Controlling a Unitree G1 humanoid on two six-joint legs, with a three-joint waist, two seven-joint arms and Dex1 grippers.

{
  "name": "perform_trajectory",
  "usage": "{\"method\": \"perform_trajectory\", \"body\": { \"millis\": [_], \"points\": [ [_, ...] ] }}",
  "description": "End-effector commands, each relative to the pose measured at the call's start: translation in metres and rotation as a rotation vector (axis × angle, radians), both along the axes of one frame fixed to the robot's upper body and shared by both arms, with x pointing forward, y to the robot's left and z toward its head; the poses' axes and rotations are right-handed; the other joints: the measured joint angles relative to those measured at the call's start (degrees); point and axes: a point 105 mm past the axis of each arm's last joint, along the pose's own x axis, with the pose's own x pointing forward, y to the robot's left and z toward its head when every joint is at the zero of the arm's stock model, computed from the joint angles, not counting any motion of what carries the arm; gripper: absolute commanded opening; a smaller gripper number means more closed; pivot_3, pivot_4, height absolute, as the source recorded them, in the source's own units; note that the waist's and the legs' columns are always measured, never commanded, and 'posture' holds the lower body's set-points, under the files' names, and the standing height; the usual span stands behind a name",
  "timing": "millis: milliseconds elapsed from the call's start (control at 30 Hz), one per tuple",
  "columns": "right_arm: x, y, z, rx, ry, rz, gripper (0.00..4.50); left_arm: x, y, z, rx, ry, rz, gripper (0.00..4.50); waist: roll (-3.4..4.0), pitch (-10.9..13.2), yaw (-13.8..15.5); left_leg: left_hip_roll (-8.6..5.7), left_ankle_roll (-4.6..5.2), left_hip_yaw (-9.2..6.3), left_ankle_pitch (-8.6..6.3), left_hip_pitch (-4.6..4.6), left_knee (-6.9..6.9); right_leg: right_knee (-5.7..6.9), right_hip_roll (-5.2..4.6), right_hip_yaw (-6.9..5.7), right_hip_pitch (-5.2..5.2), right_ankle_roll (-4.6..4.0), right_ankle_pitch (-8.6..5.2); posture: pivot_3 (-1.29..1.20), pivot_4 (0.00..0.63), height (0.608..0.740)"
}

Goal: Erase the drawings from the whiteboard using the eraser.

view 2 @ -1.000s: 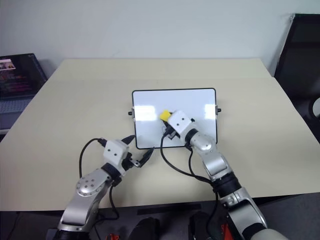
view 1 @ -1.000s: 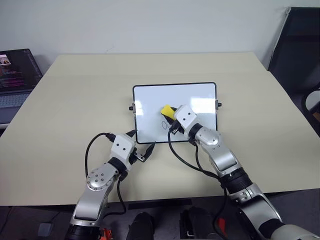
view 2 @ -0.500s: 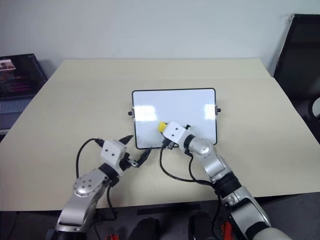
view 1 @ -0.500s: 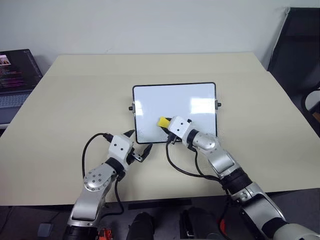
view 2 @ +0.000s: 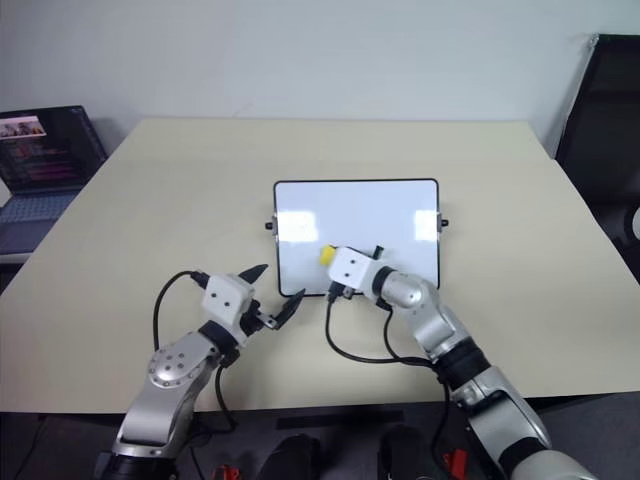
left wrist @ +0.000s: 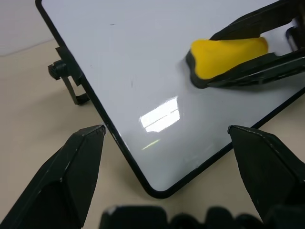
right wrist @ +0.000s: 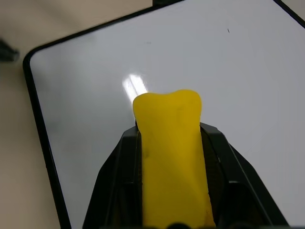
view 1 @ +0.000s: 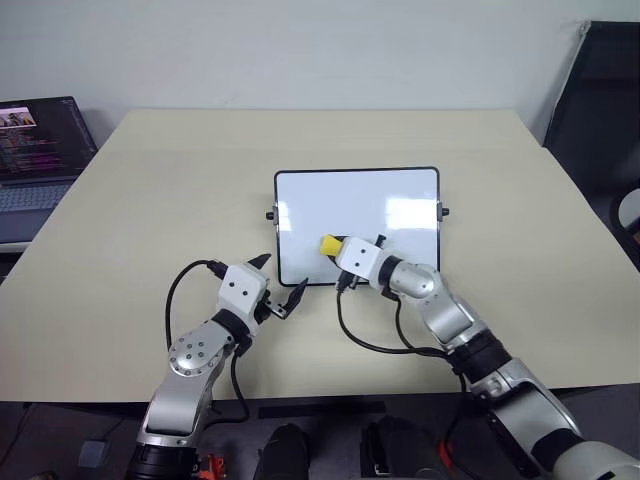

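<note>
The whiteboard (view 1: 400, 205) lies flat at the middle of the tan table, black-framed with small knobs at its sides. My right gripper (view 1: 335, 248) is shut on the yellow eraser (view 1: 328, 244), which rests on the board's near left part; the right wrist view has the eraser (right wrist: 169, 152) clamped between both black fingers over the white surface (right wrist: 86, 81). My left gripper (view 1: 281, 275) stands open just off the board's near left corner, nothing between its fingers (left wrist: 71, 176). The drawings are out of view; the surface I see is white with tiny specks.
An open laptop (view 1: 35, 150) sits beyond the table's far left corner. A black chair (view 1: 600, 100) stands at the right. Black cables loop from both wrists over the table's near part (view 1: 370, 345).
The right gripper swept the eraser toward the board's near left, rolling as it went. A squiggle beside the eraser a second ago is gone. The camera shifted slightly; the left gripper stayed.
</note>
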Motion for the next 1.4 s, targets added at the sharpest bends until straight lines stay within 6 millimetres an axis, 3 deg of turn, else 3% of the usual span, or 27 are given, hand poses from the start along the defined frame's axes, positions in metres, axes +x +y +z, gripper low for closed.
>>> {"method": "perform_trajectory", "body": {
  "millis": [33, 200, 333, 567, 867, 1000, 1100, 1233, 1400],
  "points": [
    [0.007, -0.037, -0.021, -0.075, 0.063, -0.118, 1.23, 0.002, -0.006, 0.013, -0.008, -0.057, -0.03, 4.5, -0.02, 0.0, 0.0, 0.0, 0.0, 0.01, 0.0, 0.08, 0.0, 0.01, 0.0, 0.01, 0.06, 0.0, 0.0, 0.0, 0.15, 0.74],
    [0.003, -0.059, -0.027, -0.109, 0.079, -0.153, 1.23, 0.006, -0.007, 0.014, -0.009, -0.061, -0.037, 4.5, -0.05, 0.0, 0.0, 0.02, 0.01, 0.07, 0.01, 0.27, -0.01, 0.05, 0.01, 0.03, 0.17, -0.02, -0.01, 0.0, 0.15, 0.74],
    [0.002, -0.059, -0.021, -0.073, 0.066, -0.157, 1.23, 0.007, -0.008, 0.013, -0.01, -0.065, -0.045, 4.5, -0.07, -0.1, 0.0, 0.02, 0.01, 0.08, 0.01, 0.28, -0.02, 0.04, 0.02, 0.03, 0.17, -0.02, -0.01, 0.0, 0.15, 0.74],
    [-0.006, -0.021, 0.025, 0.158, -0.06, -0.046, 1.23, 0.008, -0.01, 0.013, -0.012, -0.069, -0.052, 4.5, -0.09, 0.0, -0.6, 0.03, 0.01, 0.1, 0.01, 0.16, -0.05, 0.02, 0.02, 0.05, 0.07, -0.01, 0.0, 0.0, 0.15, 0.74],
    [-0.013, 0.016, 0.05, 0.281, -0.11, 0.07, 1.23, 0.005, -0.007, 0.013, -0.007, -0.068, -0.048, 4.5, -0.07, 0.0, -0.8, 0.1, 0.0, 0.02, 0.0, -0.19, -0.12, -0.01, 0.07, 0.02, -0.28, -0.02, -0.01, 0.0, 0.15, 0.74],
    [-0.01, 0.029, 0.046, 0.258, -0.103, 0.084, 1.23, 0.004, -0.007, 0.013, -0.004, -0.066, -0.045, 4.5, -0.08, 0.0, -0.8, 0.06, 0.0, 0.03, 0.0, -0.22, -0.09, -0.02, 0.06, 0.03, -0.27, -0.02, -0.01, 0.0, 0.15, 0.74],
    [-0.005, 0.032, 0.031, 0.18, -0.07, 0.068, 1.23, 0.003, -0.007, 0.013, -0.003, -0.066, -0.044, 4.5, -0.07, 0.0, -0.8, 0.07, 0.0, 0.02, 0.0, -0.22, -0.1, -0.02, 0.06, 0.02, -0.27, -0.03, -0.01, 0.0, 0.15, 0.74],
    [0.007, 0.02, 0.011, 0.081, -0.014, 0.007, 1.23, 0.002, -0.006, 0.012, 0.0, -0.063, -0.042, 4.5, -0.07, 0.0, -0.8, 0.08, 0.01, 0.02, 0.0, -0.23, -0.11, -0.02, 0.06, 0.02, -0.28, -0.04, -0.01, 0.0, 0.15, 0.74],
    [0.017, 0.007, 0.005, 0.078, 0.045, -0.048, 1.23, 0.0, -0.008, 0.012, 0.002, -0.059, -0.046, 4.5, -0.07, 0.0, -0.7, 0.08, 0.01, 0.01, 0.01, -0.08, -0.07, 0.05, 0.06, 0.01, -0.16, -0.04, 0.0, 0.0, 0.15, 0.74]
  ]
}}
